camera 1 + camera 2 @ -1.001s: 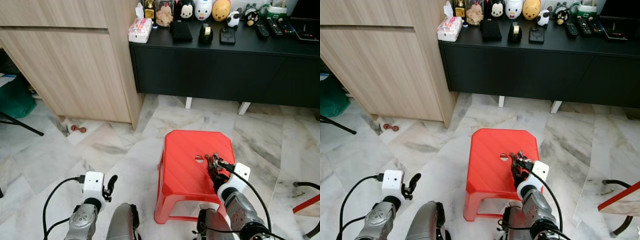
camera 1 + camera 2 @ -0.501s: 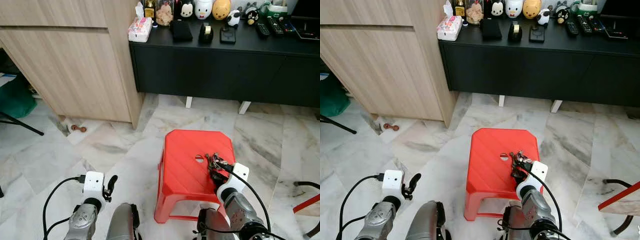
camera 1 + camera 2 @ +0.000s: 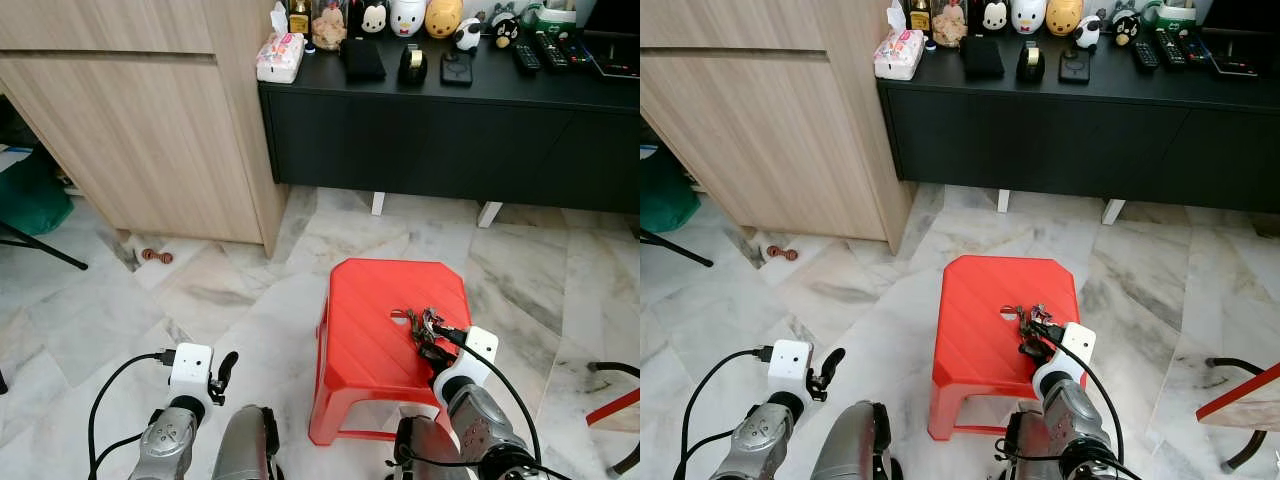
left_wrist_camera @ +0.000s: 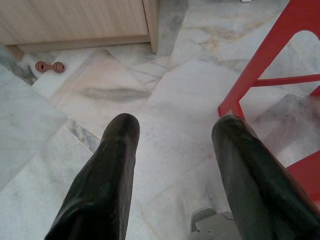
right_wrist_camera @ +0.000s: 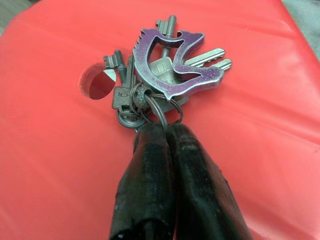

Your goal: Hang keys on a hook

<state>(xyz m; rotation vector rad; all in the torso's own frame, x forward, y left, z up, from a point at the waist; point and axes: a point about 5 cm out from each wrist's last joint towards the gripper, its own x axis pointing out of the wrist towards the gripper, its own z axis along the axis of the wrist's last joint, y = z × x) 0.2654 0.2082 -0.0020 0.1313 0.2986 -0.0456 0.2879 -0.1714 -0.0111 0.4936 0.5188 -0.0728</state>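
Right fingers [image 5: 167, 145]: closed on the ring of the keys [image 5: 170, 70].
Keys: fan straight ahead, resting on red stool [image 3: 365, 350].
Left fingers [image 4: 172, 150]: open, idle.

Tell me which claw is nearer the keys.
Right. The right claw is shut on the ring of the keys, which lie on the red stool. The left claw hangs open over the floor, well off to the stool's left.
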